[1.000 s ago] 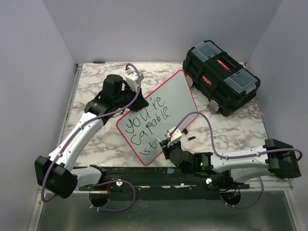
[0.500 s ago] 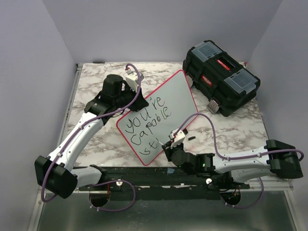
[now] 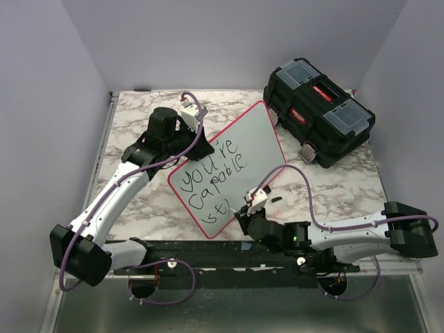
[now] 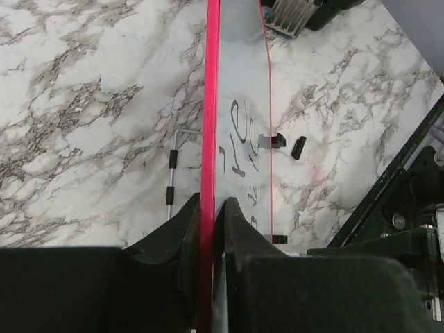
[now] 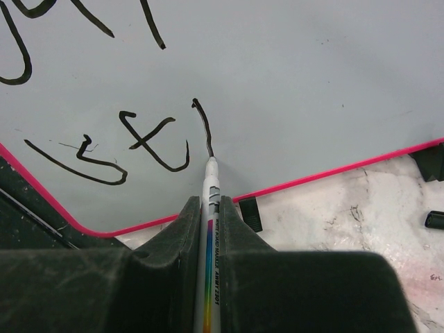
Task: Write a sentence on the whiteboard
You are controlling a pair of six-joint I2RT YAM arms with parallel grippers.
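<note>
Shows a whiteboard (image 3: 257,135) tilted up and askew near the middle of a marble table (image 3: 132,125), one corner toward a black toolbox (image 3: 319,114) at the far right, the opposite corner toward the arms' bases. Carries, in black marker, a sentence (image 3: 211,177) begun in three lines: "you're", "capable", then "st" plus one more upright stroke. Puts the left gripper (image 3: 200,146) at the board's far left edge. From the left wrist view, shows that gripper (image 4: 207,208) clamped on the whiteboard (image 4: 239,83), both fingers pressed against the red rim from either side. Shows a small black clip (image 4: 277,140) past the writing, at the rim, and a black marker cap just off it on the table (image 4: 83,104). Puts the right gripper (image 3: 244,209) at the board's near corner, beside the last line. From the right wrist view, shows that gripper (image 5: 208,205) closed tight on a white marker (image 5: 209,243) with a rainbow stripe, a finger on each side of the barrel. Sets the marker's tip on the whiteboard (image 5: 291,69) at the lower end of the newest stroke, just right of the "t", close above the red rim.
</note>
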